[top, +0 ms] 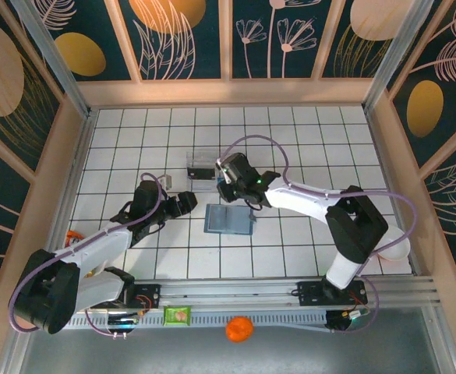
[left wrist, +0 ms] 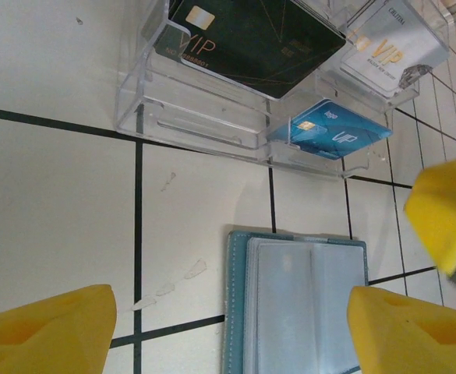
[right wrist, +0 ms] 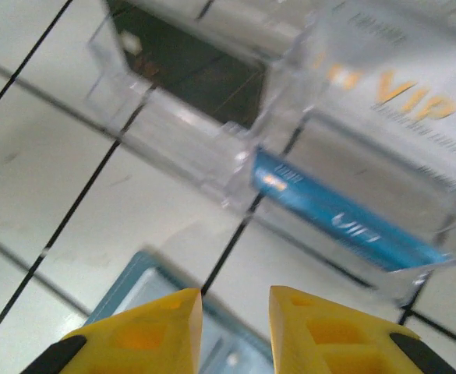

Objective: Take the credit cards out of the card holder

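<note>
At the near rail lie a small green packet and a round orange object, too small to identify. Farther in, the left gripper hovers just left of the card holder, its yellow fingers spread wide with nothing between them. The holder lies open and flat on the white tiles; in both wrist views its near end is cut off, and the pockets that show look empty. The right gripper hangs over the holder's far edge, its fingers a narrow gap apart, gripping nothing. Beyond stands a clear plastic tray holding the credit cards: a blue card, a black card clipped by the frame, and a white card. Their small print is unreadable, and the right wrist view is blurred.
</note>
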